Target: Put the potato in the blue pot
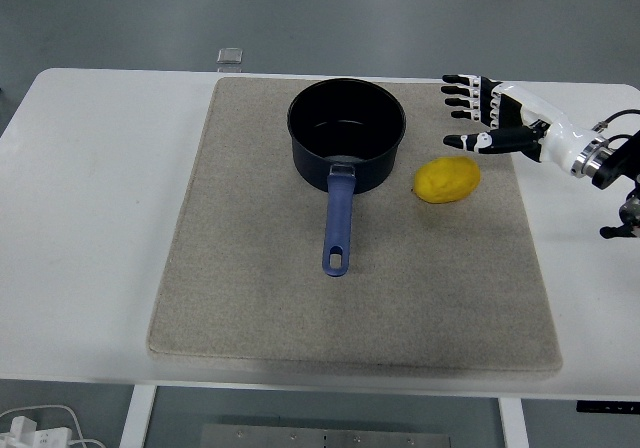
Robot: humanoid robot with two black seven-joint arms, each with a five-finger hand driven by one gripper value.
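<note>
- Right hand (497,120) at upper right of frame, entering from the right edge, forearm angled slightly up toward the left.
- Fingers (462,93) spread wide and straight, pointing left toward the frame's centre; thumb (478,141) extended below them, also pointing left. Nothing held.
- Hand hovering above the mat's upper right corner, just above and right of the potato, apart from it, no contact.
- Left arm out of view.
- Potato (447,180) yellow, oval, lying on the mat right of centre, just right of the pot and not touching it.
- Long axis of the potato roughly left to right across the frame, right end tilted slightly upward.
- Blue pot (347,133) upright at upper centre of the mat, dark inside, nothing seen in it.
- Pot handle (338,228) running straight down toward the frame's bottom, with a hanging hole near its free end.
- Grey-beige mat (240,298) covering the middle of the white desk (90,218), all task items on it.
- Small square pale object (230,56) at the desk's far edge, upper left of the pot; identity unclear.
- White cable (40,423) at lower left corner, below the desk edge.
</note>
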